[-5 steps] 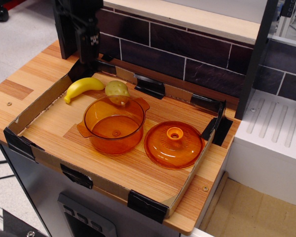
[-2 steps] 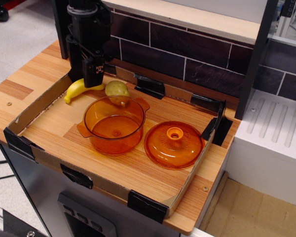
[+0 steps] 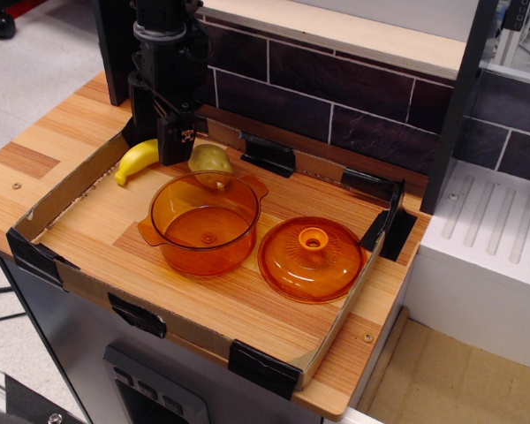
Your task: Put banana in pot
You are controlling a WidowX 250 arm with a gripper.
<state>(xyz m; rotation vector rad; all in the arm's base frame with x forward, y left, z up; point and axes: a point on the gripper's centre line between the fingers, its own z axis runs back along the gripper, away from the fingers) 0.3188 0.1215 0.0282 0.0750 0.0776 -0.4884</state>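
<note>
1. Black and boxy, the pincer hangs at the banana's right end, covering it; its jaws are apart. A small white marking on its face is too small to read.
2. Shallow cardboard tray, corners bound with black tape, sits on a striped wooden counter.
3. Transparent orange pot, round and deep with flat side handles, stands inside the tray.
4. Domed orange lid with a knob lies just beside the pot.
5. Smooth yellow banana lies curved in the tray's back-left corner, outside the pot.
6. Rounded yellow-green potato rests behind the pot.
</note>
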